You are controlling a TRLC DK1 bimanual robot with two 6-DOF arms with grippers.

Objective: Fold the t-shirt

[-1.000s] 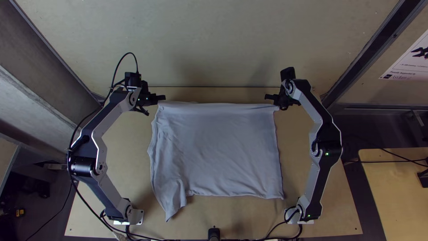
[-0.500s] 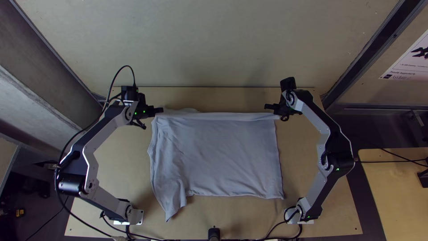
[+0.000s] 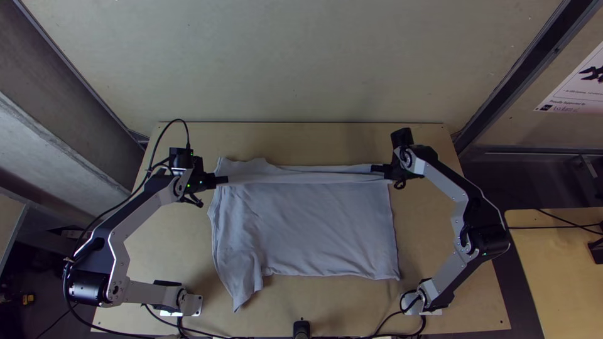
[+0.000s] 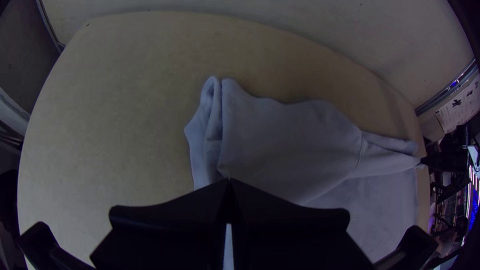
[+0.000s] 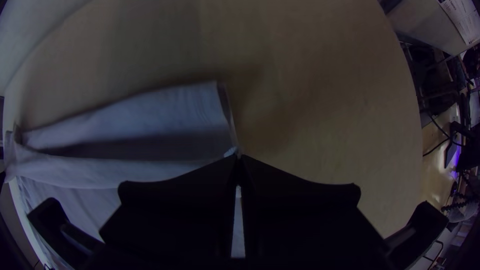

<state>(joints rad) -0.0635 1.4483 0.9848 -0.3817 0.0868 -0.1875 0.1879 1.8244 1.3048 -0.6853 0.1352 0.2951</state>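
The pale grey-blue t-shirt (image 3: 314,226) lies on the table, its far part pulled up and over between the grippers, a strip stretched taut across. Its lower left corner sticks out towards the near edge. At the strip's left end is my left gripper (image 3: 225,180), and at its right end my right gripper (image 3: 375,168). In the left wrist view, the left gripper (image 4: 228,182) is shut on the t-shirt (image 4: 290,140), which has folds beside the fingers. In the right wrist view, the right gripper (image 5: 238,159) is shut on the edge of the t-shirt (image 5: 170,112).
Bare wooden table (image 3: 301,138) extends beyond the cloth's far side and along both sides. A black camera mount (image 3: 301,329) stands at the near edge, with cables running beside it. A side table (image 3: 559,270) is at the right.
Both grippers have moved down the picture towards the near edge, carrying the stretched strip. Part of the cloth behind it has come into sight. The near part of the t-shirt has stayed put.
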